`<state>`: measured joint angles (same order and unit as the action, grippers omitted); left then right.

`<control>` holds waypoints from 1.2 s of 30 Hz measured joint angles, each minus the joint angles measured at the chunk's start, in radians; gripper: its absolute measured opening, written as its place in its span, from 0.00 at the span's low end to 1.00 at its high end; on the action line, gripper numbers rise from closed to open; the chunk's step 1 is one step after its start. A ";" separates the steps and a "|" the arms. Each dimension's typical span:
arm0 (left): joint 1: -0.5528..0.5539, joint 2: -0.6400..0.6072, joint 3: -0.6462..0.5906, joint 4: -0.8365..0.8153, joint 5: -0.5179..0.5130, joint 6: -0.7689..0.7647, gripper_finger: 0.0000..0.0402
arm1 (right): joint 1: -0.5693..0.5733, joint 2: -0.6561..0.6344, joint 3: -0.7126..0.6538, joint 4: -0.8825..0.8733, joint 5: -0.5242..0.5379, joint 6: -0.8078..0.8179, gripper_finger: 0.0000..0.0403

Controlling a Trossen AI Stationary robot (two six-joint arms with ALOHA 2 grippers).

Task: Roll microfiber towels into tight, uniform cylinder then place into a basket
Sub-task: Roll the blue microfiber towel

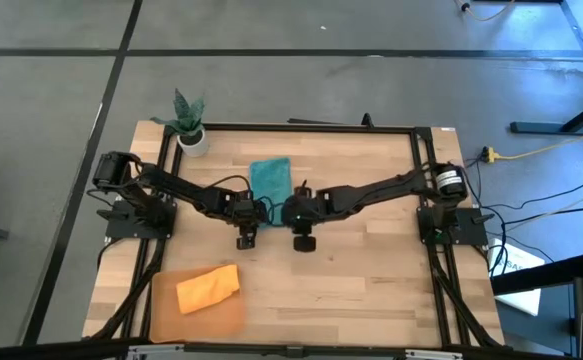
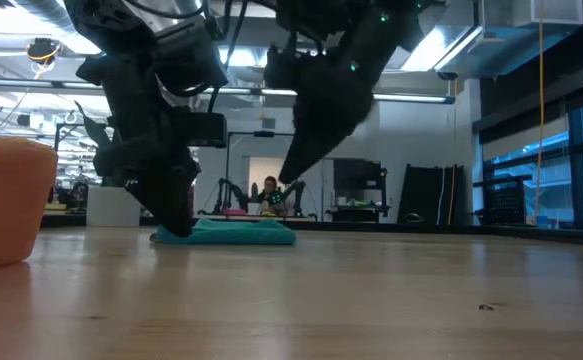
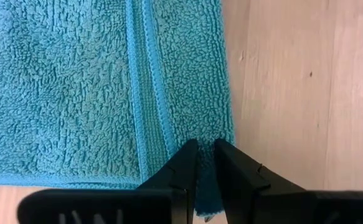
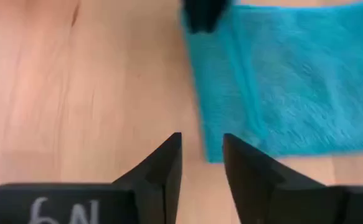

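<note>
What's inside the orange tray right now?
The rolled orange towel lies in the basket, towards its far end. The basket floor under the roll is covered, so anything beneath it can't be seen.

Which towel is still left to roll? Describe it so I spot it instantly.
Start at the white plant pot on the table's far edge. Just beside it, toward the centre, lies the teal towel, flat and unrolled. The orange towel already sits rolled in the basket.

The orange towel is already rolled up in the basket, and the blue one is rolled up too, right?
Not quite. The orange towel does sit rolled in the basket, but the teal towel is not rolled. The left wrist view shows it lying flat on the table, with the left gripper pinching its corner.
</note>
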<state>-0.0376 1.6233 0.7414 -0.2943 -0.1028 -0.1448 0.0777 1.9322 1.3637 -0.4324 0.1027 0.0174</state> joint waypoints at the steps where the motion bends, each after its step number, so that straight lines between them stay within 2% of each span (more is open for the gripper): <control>1: 0.000 0.000 0.000 0.000 0.000 -0.001 0.13 | 0.006 0.009 -0.008 0.019 0.000 -0.045 0.29; 4: 0.000 0.000 0.000 0.000 0.001 -0.002 0.13 | 0.009 0.046 -0.031 0.118 -0.002 -0.126 0.29; 8: 0.000 0.000 0.000 0.000 0.003 -0.004 0.13 | 0.008 0.083 -0.048 0.214 0.025 -0.133 0.29; 16: 0.000 0.001 -0.001 0.000 0.004 -0.005 0.13 | 0.000 0.093 -0.092 0.239 0.032 -0.207 0.29; 23: 0.000 0.001 -0.001 0.000 0.007 -0.006 0.13 | -0.024 0.094 -0.170 0.299 0.039 -0.173 0.29; 31: 0.000 0.001 -0.001 0.001 0.009 -0.006 0.13 | -0.028 0.093 -0.191 0.323 0.062 -0.180 0.29; 36: 0.000 0.001 -0.001 0.001 0.010 -0.006 0.13 | -0.027 0.093 -0.193 0.334 0.090 -0.156 0.20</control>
<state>-0.0376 1.6245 0.7405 -0.2932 -0.0931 -0.1505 0.0509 2.0254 1.1710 -0.0983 0.1931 -0.1383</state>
